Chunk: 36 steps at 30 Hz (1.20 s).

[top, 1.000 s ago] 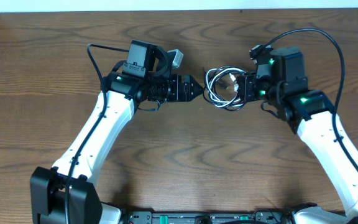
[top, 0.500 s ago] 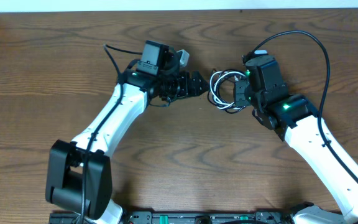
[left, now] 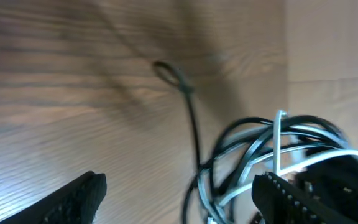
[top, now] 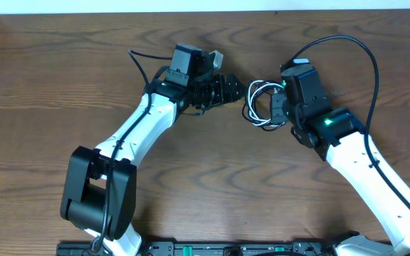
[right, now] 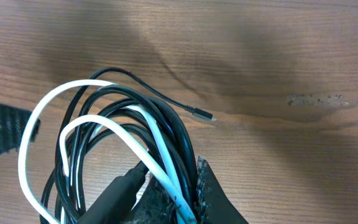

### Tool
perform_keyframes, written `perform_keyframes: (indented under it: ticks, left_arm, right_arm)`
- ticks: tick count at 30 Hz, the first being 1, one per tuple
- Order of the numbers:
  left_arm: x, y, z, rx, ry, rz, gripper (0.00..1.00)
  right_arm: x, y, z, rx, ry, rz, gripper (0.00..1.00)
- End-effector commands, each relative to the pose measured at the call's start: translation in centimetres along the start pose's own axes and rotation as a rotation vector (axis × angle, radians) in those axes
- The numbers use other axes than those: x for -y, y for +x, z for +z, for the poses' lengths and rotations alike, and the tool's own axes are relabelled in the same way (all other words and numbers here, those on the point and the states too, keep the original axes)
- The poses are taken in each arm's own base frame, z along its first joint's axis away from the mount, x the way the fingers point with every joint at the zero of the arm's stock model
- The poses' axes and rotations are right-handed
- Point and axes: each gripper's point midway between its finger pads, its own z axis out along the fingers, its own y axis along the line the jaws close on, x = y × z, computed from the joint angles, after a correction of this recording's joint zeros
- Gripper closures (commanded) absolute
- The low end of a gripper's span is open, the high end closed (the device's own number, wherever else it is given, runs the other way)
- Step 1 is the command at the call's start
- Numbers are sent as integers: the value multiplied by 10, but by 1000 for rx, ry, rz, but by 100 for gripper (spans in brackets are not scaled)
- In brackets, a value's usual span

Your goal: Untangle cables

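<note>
Just left of the frame's centre in the overhead view, your left gripper (top: 232, 88) has its jaws spread wide and holds nothing, its tips just beside the left edge of the cables (top: 256, 107). The bundle sits just above the middle of the wooden table (top: 48, 142), black and white loops laid through one another. In the left wrist view the black cord (left: 194, 130) sends a free tail up and away from the coil, so that looks like your best target. Take that single strand rather than the whole knot, low on the tail where it leaves the loops, and check that no white cord (right: 39, 118) lies between the fingers before you close. On the right of the coil, your right gripper (top: 275, 108) is clamped on several strands at once. Use it as an anchor and pull leftward slowly, feeding the small plug (right: 202, 114) out through the loops instead of tightening them.
</note>
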Motion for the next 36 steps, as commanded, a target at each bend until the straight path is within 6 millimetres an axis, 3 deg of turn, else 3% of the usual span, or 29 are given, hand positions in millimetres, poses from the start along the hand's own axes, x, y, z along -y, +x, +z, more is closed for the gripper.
perform_keyframes:
  ticks: [1,11,19,26,36]
  left_arm:
    - [16,3,-1,-28,72,65,20]
    - [10,1,-1,-16,44,86,20]
    - [-42,-9,-25,67,-258,72,20]
    - [-2,-1,-21,20,-74,210,19]
    - [8,14,-8,-20,-74,263,19]
  right_arm:
    - [0,-2,-1,6,10,11,99]
    - [0,0,1,0,12,9,99]
    - [1,7,5,-32,22,2,99]
    - [-1,12,10,-54,13,13,99]
    - [-4,13,10,-60,-1,15,99]
